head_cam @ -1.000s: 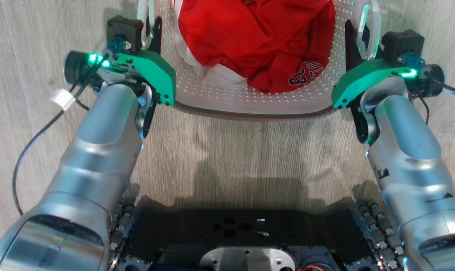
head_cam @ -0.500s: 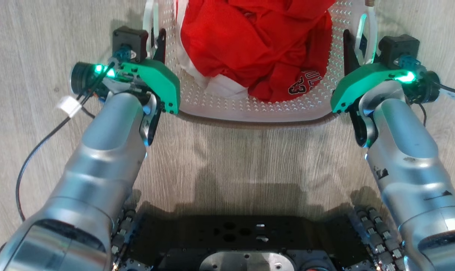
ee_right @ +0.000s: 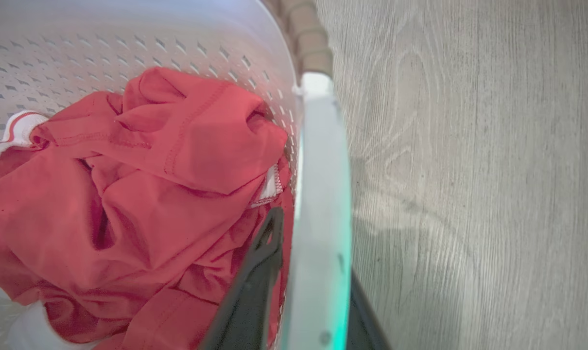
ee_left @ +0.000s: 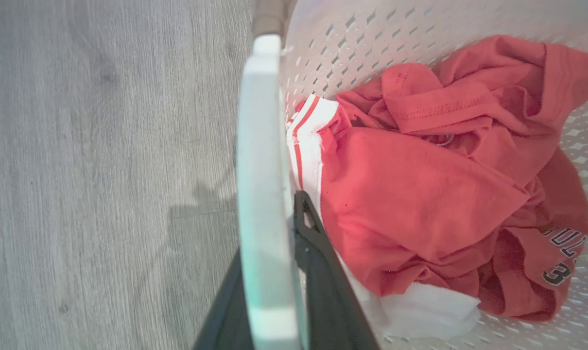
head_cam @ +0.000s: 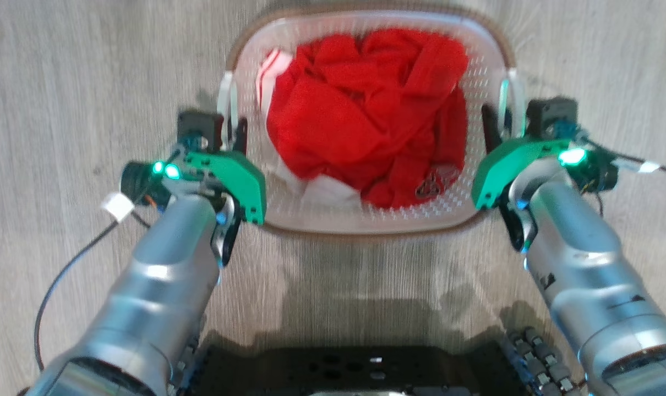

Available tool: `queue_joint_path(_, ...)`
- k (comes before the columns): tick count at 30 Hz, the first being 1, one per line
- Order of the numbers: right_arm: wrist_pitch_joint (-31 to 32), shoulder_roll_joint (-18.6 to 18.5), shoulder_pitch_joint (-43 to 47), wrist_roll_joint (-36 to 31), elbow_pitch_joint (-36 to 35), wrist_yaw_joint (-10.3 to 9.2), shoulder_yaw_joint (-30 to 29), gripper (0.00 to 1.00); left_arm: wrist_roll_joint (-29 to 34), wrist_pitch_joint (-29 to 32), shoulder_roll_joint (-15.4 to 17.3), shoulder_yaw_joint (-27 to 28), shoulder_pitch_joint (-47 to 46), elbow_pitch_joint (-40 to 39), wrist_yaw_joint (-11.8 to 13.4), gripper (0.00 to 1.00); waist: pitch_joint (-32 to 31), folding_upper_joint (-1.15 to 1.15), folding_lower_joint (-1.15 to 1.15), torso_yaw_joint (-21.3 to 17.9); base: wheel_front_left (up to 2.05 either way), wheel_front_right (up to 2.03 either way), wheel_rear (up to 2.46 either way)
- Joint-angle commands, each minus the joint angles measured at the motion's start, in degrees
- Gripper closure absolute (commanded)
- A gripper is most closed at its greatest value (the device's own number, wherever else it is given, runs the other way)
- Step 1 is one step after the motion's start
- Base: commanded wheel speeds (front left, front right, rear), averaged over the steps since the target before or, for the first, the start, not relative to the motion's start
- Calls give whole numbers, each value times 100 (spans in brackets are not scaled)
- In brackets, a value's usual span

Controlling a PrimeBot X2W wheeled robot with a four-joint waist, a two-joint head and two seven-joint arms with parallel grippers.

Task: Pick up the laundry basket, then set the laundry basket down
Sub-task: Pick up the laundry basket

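Flanking the small white perforated plastic laundry basket (head_cam: 366,223), your left jaws pinch its left white handle (ee_left: 262,194) and your right jaws its right handle (ee_right: 320,218); a crumpled red jersey (head_cam: 366,137) lies inside.

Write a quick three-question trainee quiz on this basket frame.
1. True or false: the laundry basket is empty.
2. What is the left hand shut on? A) nothing B) the white side handle C) the red garment
3. How many hands are gripping the basket?
Key: 1 false, it holds the red garment. 2 B. 3 Two; the right hand clamps the opposite handle.
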Motion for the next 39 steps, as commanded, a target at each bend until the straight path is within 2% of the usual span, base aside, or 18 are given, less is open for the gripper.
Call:
queue_joint_path(1,-28,49,361,91,109,41,256,100,-33,-39,197,-4,263,41,48,100,-326,0,0,-63,0,0,0)
queue_joint_path(7,12,49,544,672,597,41,947,100,-312,-39,197,-225,651,389,-1,100,-984,0,0,-157,0,0,0)
queue_joint_path(18,629,49,1158,1803,960,41,1972,100,-977,277,197,-778,1434,761,-88,100,-2303,0,0,-287,0,0,0)
queue_joint_path(30,1109,49,1690,2445,1040,41,2725,100,-1418,591,197,-1213,2106,861,-66,100,-3398,0,0,-393,0,0,0)
queue_joint_path(39,1234,49,1987,2818,1002,41,3171,100,-1712,753,197,-1450,2448,832,3,100,-4074,0,0,-433,0,0,0)
